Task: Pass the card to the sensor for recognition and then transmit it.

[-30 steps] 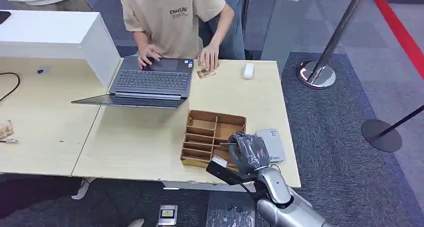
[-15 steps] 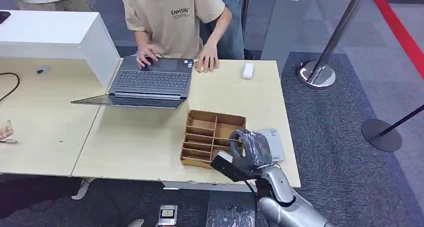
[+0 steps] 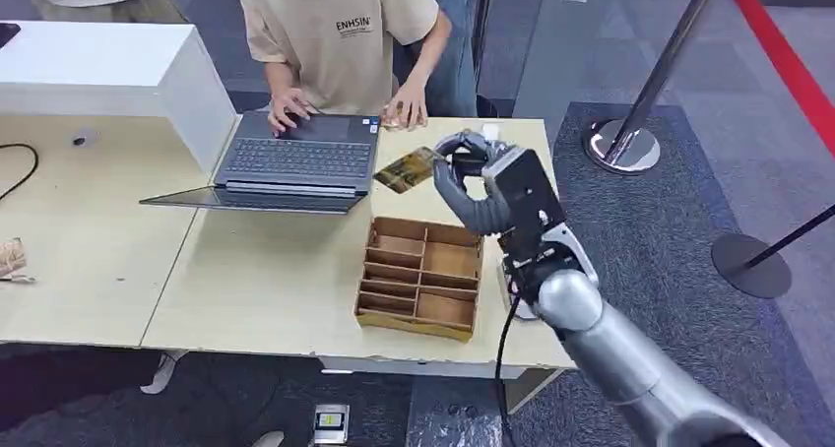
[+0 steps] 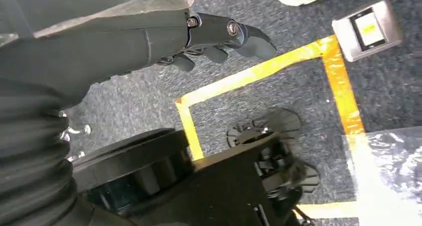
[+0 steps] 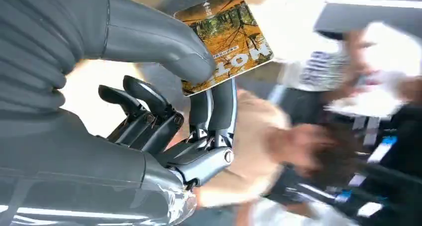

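The right hand [image 3: 480, 183] is raised above the tabletop [image 3: 276, 280], over the far side of the wooden box [image 3: 421, 276] with its compartments. Its fingers [image 5: 219, 109] and thumb pinch the card [image 3: 406, 169], which is held in the air and points toward the laptop [image 3: 295, 161] and the person [image 3: 340, 33] sitting behind it. In the right wrist view the card [image 5: 226, 39] shows an orange picture and is clamped at 1 corner, with the rest of it free.

The card is therefore already out of the box and in the hand, so the picking step looks finished. The sensor cannot be identified with certainty; a small white device [image 3: 489, 137] lies at the far edge of the tabletop, just beyond the hand, and may be it. Whether the reading is done cannot be told. Handing the card over to the person seems to remain.

The left hand [image 4: 164, 42] hangs over the carpet floor, with its fingers slightly curled and holding nothing.
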Controlling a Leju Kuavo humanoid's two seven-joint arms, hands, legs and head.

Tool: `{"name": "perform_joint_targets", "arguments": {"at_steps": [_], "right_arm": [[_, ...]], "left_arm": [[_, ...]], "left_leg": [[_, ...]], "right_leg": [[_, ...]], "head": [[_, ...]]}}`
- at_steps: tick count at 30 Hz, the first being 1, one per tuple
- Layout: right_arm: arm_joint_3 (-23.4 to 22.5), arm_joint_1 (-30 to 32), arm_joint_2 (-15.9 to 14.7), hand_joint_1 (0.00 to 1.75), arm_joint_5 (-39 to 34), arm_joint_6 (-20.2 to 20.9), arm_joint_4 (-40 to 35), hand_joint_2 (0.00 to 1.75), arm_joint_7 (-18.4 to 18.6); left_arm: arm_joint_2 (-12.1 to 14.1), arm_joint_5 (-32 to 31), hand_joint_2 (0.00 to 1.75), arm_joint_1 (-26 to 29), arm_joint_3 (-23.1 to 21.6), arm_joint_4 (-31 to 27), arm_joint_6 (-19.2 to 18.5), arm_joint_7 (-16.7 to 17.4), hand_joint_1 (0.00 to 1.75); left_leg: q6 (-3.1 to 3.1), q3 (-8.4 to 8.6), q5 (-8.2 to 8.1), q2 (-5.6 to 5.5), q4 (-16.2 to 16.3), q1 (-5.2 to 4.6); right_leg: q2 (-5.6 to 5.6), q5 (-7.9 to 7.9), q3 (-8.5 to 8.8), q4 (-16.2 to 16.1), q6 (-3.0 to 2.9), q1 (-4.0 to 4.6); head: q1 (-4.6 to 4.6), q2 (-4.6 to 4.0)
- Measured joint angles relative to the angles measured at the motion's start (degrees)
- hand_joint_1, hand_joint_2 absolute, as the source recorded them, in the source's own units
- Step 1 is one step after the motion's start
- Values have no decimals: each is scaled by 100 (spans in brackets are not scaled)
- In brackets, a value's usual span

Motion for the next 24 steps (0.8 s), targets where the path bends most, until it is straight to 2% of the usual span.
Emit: {"name": "perform_joint_targets", "arguments": {"at_steps": [5, 8, 13, 15, 18, 20, 24], "right_arm": [[118, -891, 120, 175, 781, 94, 457, 175, 147], [335, -1329, 232, 175, 1739, -132, 947, 175, 411], [626, -1701, 348, 175, 2622, -330, 1555, 175, 647], [872, -1906, 417, 175, 3779, -380, 1964, 175, 959], [1290, -2141, 540, 175, 5330, -514, 2600, 175, 1167], [1546, -2213, 597, 175, 5887, -560, 2938, 175, 1235], [1919, -2226, 643, 175, 6354, -562, 3446, 175, 1276]], "left_arm": [[-31, -111, 175, -83, -31, 0, -57, 87, 0], [-46, -131, 175, -108, -33, -2, -59, 94, 0], [-70, -138, 175, -120, -39, -2, -59, 103, 0], [-76, -142, 175, -126, -59, -2, -59, 103, 0], [-90, -138, 175, -127, -87, -2, -59, 103, 0], [-94, -129, 175, -122, -111, -2, -59, 103, 0], [-101, -133, 175, -110, -125, -2, -59, 103, 0]], "left_leg": [[0, -6, 0, -2, 0, 0], [0, -8, 0, -4, 0, 1], [0, -15, -1, -5, 0, 1], [0, -18, -1, -6, 0, 1], [0, -17, -1, -5, 0, 1], [0, -17, -1, -7, 0, 2], [0, -17, -1, -6, 0, 2]], "right_leg": [[-1, 0, -2, 1, 0, 0], [-1, 0, -7, 1, 0, 1], [-4, -1, -10, 1, 0, 1], [-4, -1, -12, 1, 0, 1], [-5, -1, -13, 1, 0, 2], [-7, -2, -13, 1, 0, 3], [-6, -2, -14, 0, 0, 2]], "head": [[-4, 0], [-9, 0], [-4, 0], [-7, 0], [-4, 0], [-4, 0], [-4, 0]]}}
